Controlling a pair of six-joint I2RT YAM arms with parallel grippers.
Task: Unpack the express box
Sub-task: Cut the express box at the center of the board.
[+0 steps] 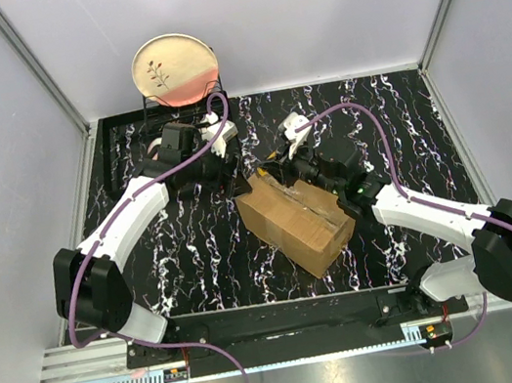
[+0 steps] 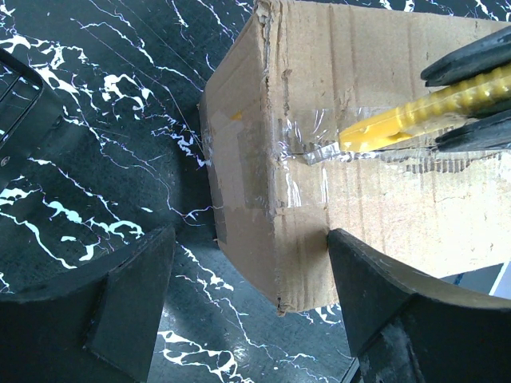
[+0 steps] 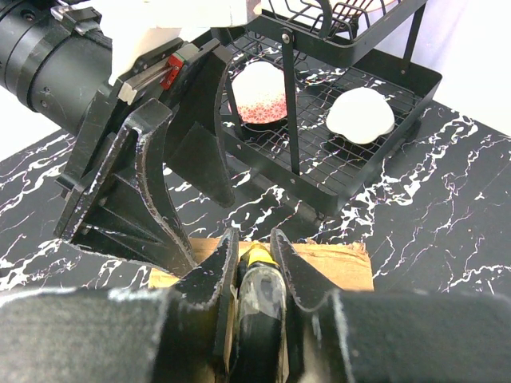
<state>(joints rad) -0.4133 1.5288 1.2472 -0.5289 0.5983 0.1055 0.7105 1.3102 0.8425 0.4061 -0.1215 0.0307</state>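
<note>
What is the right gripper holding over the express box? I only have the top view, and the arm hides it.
Observer: The right wrist view shows the right gripper shut on a yellow utility knife.
Operator: Where is its tip?
Observer: In the left wrist view it is at the clear tape seam of the express box, near an edge.
Operator: And the left gripper?
Observer: Open, the box's corner between its fingers; contact is unclear.

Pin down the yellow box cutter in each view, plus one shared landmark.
Top external: the yellow box cutter, a small speck at the express box far end.
Left wrist: cutter upper right, tip on the taped seam.
Right wrist: cutter bottom centre, clamped in the right tool.
Shared landmark: the express box.
</note>
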